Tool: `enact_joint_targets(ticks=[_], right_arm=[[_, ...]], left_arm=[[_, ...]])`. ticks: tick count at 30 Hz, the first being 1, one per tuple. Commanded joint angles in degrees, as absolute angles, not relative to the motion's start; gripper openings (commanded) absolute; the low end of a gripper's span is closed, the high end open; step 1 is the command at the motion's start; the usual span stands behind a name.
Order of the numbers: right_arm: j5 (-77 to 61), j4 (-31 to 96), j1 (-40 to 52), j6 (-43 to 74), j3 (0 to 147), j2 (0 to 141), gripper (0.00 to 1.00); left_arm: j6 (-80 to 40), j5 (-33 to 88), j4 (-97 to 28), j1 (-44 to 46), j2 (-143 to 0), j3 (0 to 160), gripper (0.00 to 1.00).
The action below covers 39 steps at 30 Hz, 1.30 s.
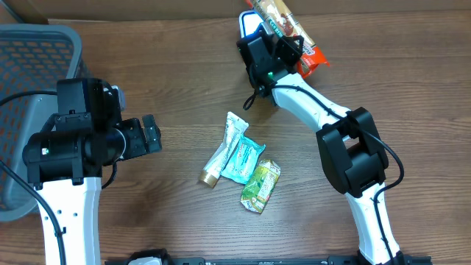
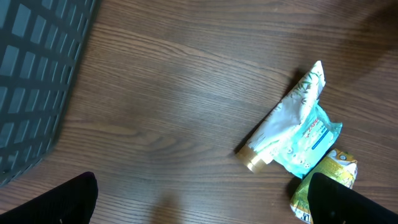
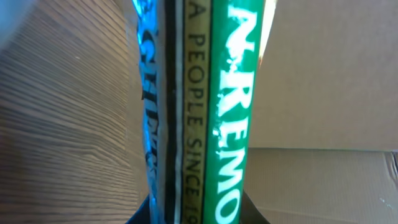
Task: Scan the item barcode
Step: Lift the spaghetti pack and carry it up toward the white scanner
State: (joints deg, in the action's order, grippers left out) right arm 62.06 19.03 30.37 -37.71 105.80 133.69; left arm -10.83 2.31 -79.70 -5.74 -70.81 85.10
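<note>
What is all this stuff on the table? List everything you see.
basket: one, grey, far left.
tube: one, white with gold cap, table centre.
sachet: one, pale blue, against the tube.
green packet: one, beside the sachet.
snack packet: one, brown, green and orange, far edge.
blue-and-white object: one, mostly hidden behind the right pincer.
table: one, brown wood.
left pincer: one, black, open, left of the tube.
right pincer: one, black, shut on the snack packet.
</note>
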Motion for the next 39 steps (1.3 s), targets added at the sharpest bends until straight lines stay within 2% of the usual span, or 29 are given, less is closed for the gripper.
enact_joint_targets(ticks=[1, 9, 20, 31, 39], right_arm=[[63.9, 17.4, 30.5, -36.5, 108.0, 132.0, 0.04], [62.9, 19.4, 30.5, -36.6, 108.0, 132.0, 0.04], [62.9, 21.3, 30.4, -42.3, 108.0, 132.0, 0.04], [60.8, 12.9, 29.8, -46.8, 108.0, 132.3, 0.04], [61.1, 13.5, 29.8, -46.8, 108.0, 132.3, 0.04]], left_arm=[[-11.8, 2.5, -79.5, -5.9, -70.8, 85.6, 1.00], [-11.8, 2.5, -79.5, -5.9, -70.8, 85.6, 1.00], [-11.8, 2.5, -79.5, -5.9, -70.8, 85.6, 1.00], [-11.8, 2.5, -79.5, -5.9, -70.8, 85.6, 0.99], [-11.8, 2.5, -79.5, -5.9, -70.8, 85.6, 1.00]])
